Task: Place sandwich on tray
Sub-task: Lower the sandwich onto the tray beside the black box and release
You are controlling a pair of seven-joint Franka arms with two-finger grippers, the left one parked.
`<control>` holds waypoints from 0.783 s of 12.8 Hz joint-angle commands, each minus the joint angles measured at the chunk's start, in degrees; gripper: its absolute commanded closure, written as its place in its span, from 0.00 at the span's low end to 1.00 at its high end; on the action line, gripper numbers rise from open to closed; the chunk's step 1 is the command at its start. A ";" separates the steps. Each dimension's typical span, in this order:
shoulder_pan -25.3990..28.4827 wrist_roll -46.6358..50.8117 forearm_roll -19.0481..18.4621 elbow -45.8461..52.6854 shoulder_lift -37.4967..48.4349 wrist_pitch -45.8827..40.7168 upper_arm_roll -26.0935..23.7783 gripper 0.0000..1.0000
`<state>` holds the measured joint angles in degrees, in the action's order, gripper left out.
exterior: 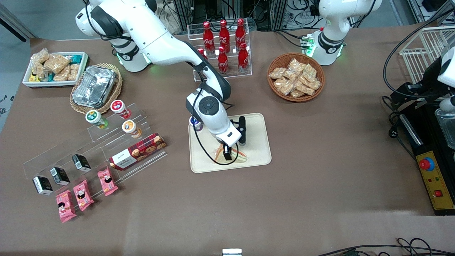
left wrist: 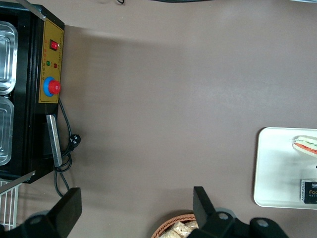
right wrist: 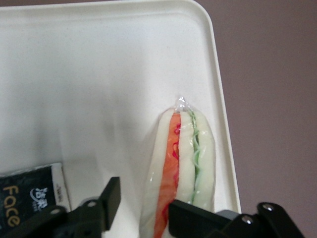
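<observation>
The sandwich (exterior: 240, 155), a clear-wrapped wedge with pale bread and red-orange and green filling, lies on the beige tray (exterior: 256, 122), close to the tray's rim nearest the front camera. My right gripper (exterior: 228, 153) hangs low over it. In the right wrist view the gripper (right wrist: 149, 203) is open. One finger (right wrist: 110, 196) stands clear of the sandwich (right wrist: 185, 158) and the other overlaps its edge, above the tray (right wrist: 74, 74). The left wrist view also shows the sandwich (left wrist: 307, 145) on the tray (left wrist: 277, 163).
A small black packet (right wrist: 29, 198) lies on the tray beside the sandwich. A blue-lidded cup (exterior: 196, 123) stands at the tray's edge. A cola rack (exterior: 224, 46), snack basket (exterior: 296, 76), red cookie box (exterior: 138, 151) and pink packets (exterior: 81, 195) surround the tray.
</observation>
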<state>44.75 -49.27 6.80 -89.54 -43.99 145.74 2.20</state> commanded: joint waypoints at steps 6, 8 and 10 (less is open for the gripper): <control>-0.90 -0.30 14.63 4.02 -1.19 0.60 -0.01 0.00; -0.98 -0.13 17.35 3.50 0.99 -0.27 -0.09 0.00; -2.12 0.14 19.73 2.97 4.95 -3.60 -0.01 0.00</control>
<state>43.94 -48.91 23.34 -85.86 -43.21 145.52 2.47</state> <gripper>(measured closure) 0.000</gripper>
